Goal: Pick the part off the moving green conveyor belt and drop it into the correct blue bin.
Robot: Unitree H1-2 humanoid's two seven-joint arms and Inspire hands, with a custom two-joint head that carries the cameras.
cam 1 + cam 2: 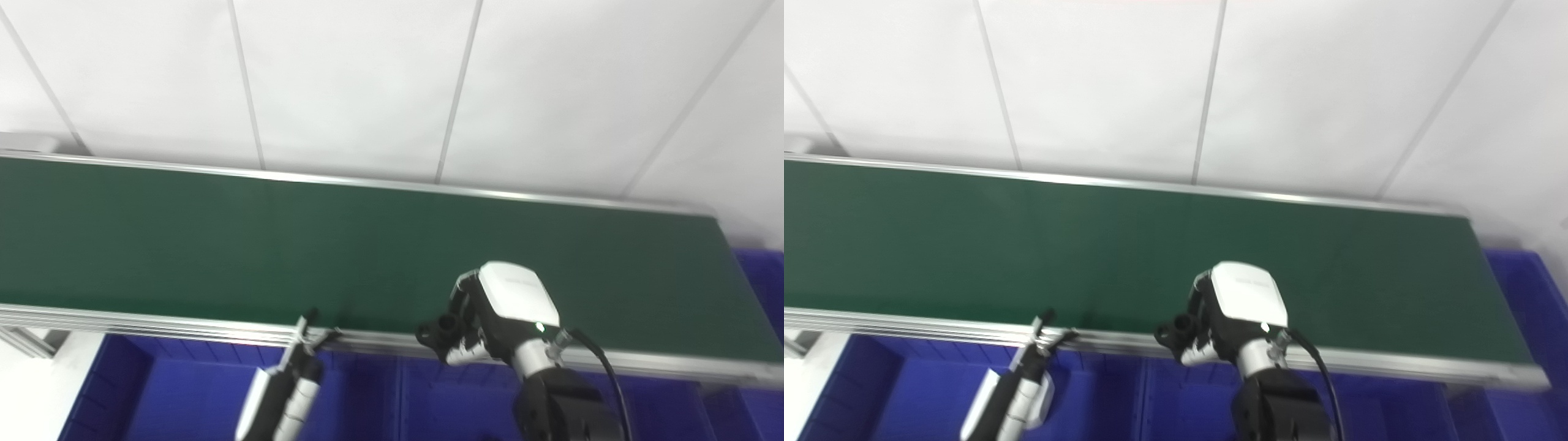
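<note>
The green conveyor belt (245,245) runs across the picture with nothing on its visible surface. My right hand (490,318) hovers over the belt's near rail, fingers curled on a small black part (438,331) with a round hole that sticks out to the left. My left hand (294,373) sits lower, over the blue bins (184,398), its thin fingers (309,324) reaching up to the rail and apart, holding nothing.
A row of blue bins (1164,398) lies below the belt's near rail (153,324), with dividers between them. Another blue bin (762,275) stands past the belt's right end. A white panelled wall (367,79) is behind.
</note>
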